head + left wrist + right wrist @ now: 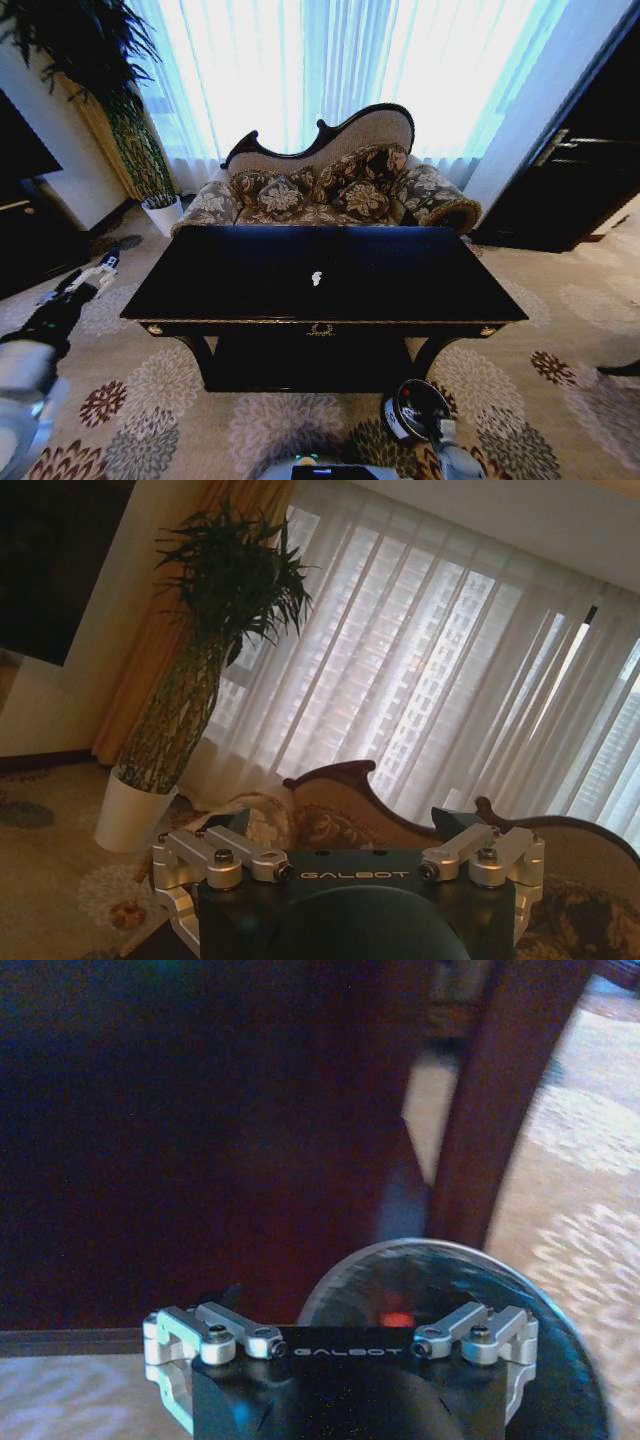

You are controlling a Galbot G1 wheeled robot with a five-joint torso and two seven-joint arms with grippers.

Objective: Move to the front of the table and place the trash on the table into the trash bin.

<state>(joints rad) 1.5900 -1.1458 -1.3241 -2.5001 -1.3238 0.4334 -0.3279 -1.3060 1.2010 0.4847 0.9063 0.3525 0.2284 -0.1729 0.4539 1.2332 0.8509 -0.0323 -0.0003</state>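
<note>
Not gripped, trash bin (415,410) seemingly empty.

The head view looks down and forward over the bench (320,280) toward the sofa (330,185). The left wrist view faces the sofa (340,810) and plant (215,660), both shared with the head view. The right wrist view sits close to the trash bin (560,1360) under the bench.

table (250,275): glossy black top, dark carved wood frame | trash (316,278): crumpled white paper | sofa (330,190): patterned floral cloth | carpet (150,400): matt woven

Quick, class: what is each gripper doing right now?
Left gripper: off the table's left, holding nothing; fingers unclear.
Right gripper: beside the trash bin, holding nothing.
</note>
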